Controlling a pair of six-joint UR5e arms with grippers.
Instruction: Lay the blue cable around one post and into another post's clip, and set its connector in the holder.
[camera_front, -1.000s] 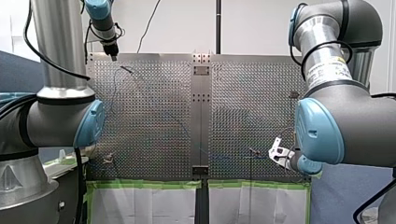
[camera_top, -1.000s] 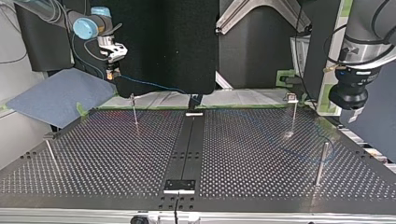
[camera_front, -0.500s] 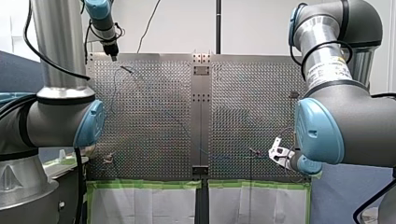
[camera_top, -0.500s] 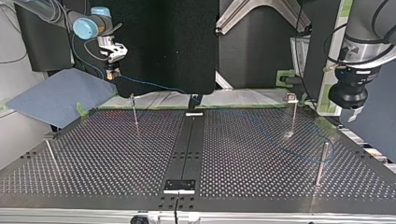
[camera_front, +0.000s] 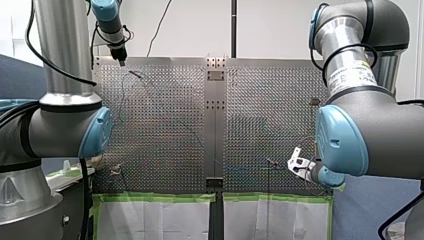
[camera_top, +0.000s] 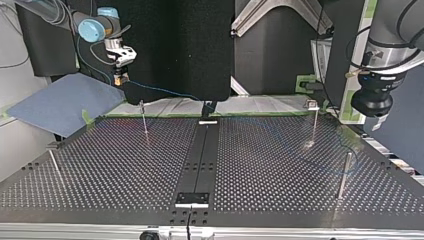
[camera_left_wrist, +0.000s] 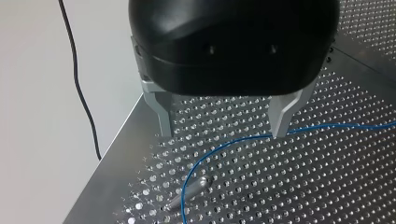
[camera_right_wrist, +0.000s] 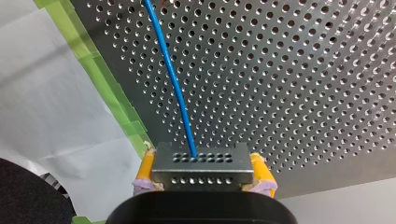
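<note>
1. Connector (camera_right_wrist: 201, 168) is sitting clamped between my right tool's (camera_right_wrist: 203, 181) yellow pads (camera_right_wrist: 262, 173), above the table's (camera_right_wrist: 303, 93) taped edge; the tool body is hiding its lower face.
2. Blue cable (camera_right_wrist: 173, 84) is leaving it across the table; I am losing its faint line in the top view.
3. My left tool (camera_left_wrist: 224, 128) is hanging wide open, gripping nothing. The cable is bending at a post (camera_left_wrist: 189, 191) below it, and I am not making out which side it passes.
</note>
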